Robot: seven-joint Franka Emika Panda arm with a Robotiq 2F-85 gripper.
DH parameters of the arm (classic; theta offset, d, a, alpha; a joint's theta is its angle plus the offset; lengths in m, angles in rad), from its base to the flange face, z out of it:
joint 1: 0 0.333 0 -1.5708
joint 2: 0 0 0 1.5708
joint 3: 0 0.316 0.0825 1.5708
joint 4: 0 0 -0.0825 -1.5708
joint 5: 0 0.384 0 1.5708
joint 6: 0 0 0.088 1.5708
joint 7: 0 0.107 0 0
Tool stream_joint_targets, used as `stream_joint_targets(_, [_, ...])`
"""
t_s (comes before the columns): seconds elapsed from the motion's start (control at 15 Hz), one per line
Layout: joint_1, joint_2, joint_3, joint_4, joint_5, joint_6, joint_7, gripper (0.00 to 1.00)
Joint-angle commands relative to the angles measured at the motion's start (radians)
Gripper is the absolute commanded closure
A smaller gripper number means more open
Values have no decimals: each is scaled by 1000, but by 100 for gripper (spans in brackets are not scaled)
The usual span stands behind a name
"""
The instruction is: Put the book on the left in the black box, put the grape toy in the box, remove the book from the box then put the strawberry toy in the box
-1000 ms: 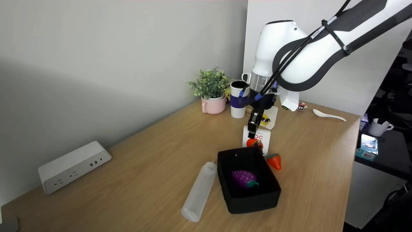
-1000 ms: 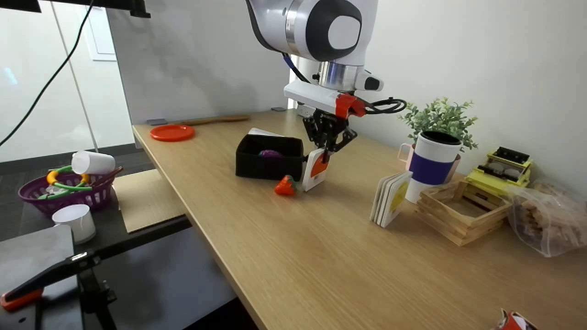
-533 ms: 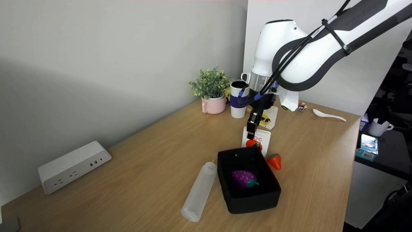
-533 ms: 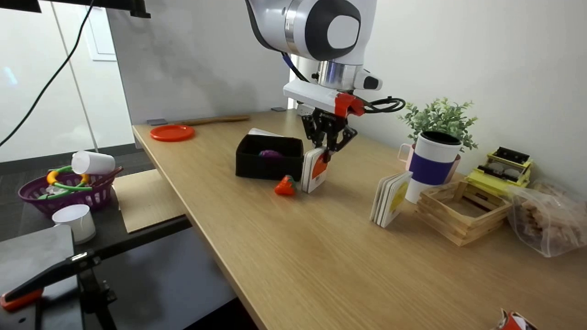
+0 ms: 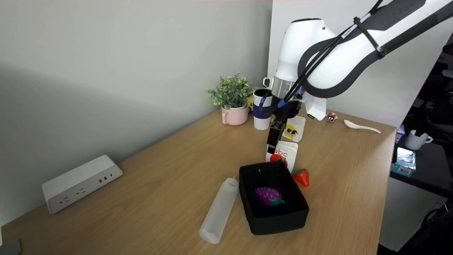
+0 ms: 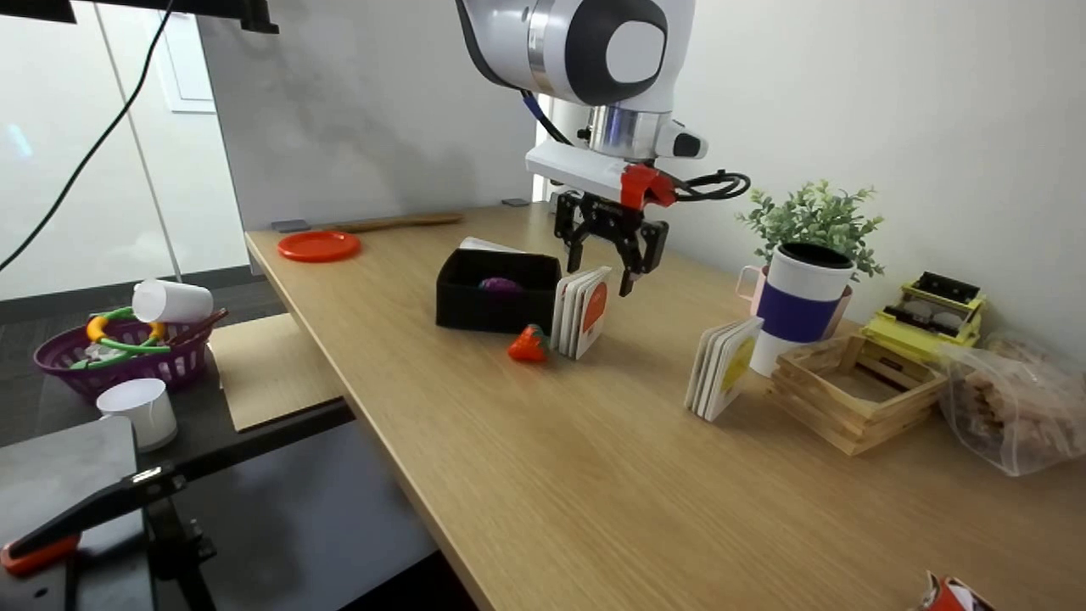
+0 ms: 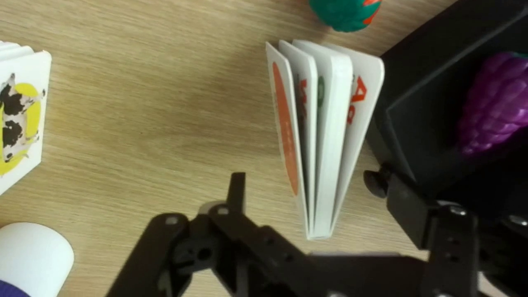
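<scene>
White pages are now seen fanned apart: the book [image 7: 332, 140], gripped a second ago, has just been released and is left standing upright on the bench [image 7: 165, 103]. The end effector [image 6: 600, 280] has been spread wide and slightly lifted, and nothing is held; in the wrist view one finger is seen to each side of the book, clear of its pages.

The book is placed outside the black box [image 6: 488, 318], just beside its wall; whether the two are touching cannot be told. The grape toy [image 5: 269, 196] is contained in the box, and the strawberry toy [image 5: 301, 177] is left on the bench, near both book and box.

From this, the removal of the book may be judged complete, with only the strawberry toy seemingly left to be put in. The book should not need to be touched again. For the next step, the end effector will probably have to be raised clear first: the loose covers could be snagged and the upright book knocked over if the fingers are swung sideways too soon.
</scene>
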Motion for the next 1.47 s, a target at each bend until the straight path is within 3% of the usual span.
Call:
stream_joint_targets(0.0, [6,-8,4,13,-7,-8,5,0])
stream_joint_targets(0.2, [16,-32,11,1,-8,-21,7,0])
stream_joint_targets(0.6, [67,-128,20,-111,10,-109,136,0])
stream_joint_targets(0.8, [109,-182,12,-196,-31,-60,193,0])
stream_joint_targets(0.87, [90,-114,18,-109,-7,-92,166,0])
stream_joint_targets(1.4, [104,-130,14,-139,2,-128,209,0])
